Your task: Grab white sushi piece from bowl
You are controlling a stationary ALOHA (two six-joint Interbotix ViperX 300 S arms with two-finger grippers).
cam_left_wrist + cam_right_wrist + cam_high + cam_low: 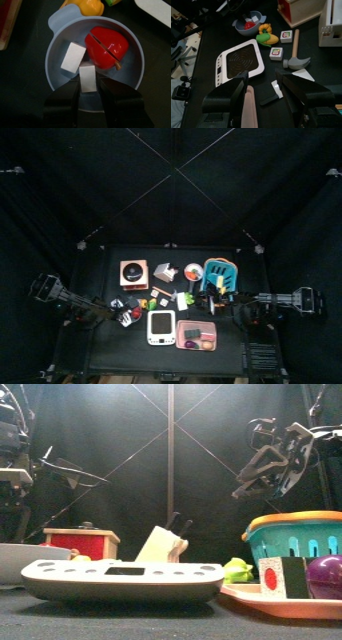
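No brand or writing is showing clearly anywhere; two small blocks (pixel 282 43) on the table are carrying printed pictures that are too small to read.

In the left wrist view, the left hand (pixel 91 90) is reaching into a grey-blue bowl (pixel 57 47), its jaws standing either side of a white sushi piece (pixel 87 78) that is lying on the bowl's floor. The jaws are sitting close beside the piece, but whether they are actually pressing it cannot be told. A second white piece (pixel 71 56) is lying just beside the first, and a red toy apple (pixel 107 45) is filling the rest of the bowl, touching or nearly touching both. A yellow toy (pixel 85 5) is lying just outside the rim.

The right hand (pixel 263 89) is hanging well apart from the bowl with its jaws standing open and holding nothing. Below it a white scale-like tray (pixel 239 59), a toy hammer (pixel 293 59) and a yellow-green corn toy (pixel 266 37) are lying on the black table (pixel 198 65).

In the front view the white tray (pixel 120 579) is blocking most of the table, with a red box (pixel 80 541), a teal basket (pixel 297 539) and a purple ball (pixel 325 574) partly cut off behind or beside it; the bowl is not showing clearly there.
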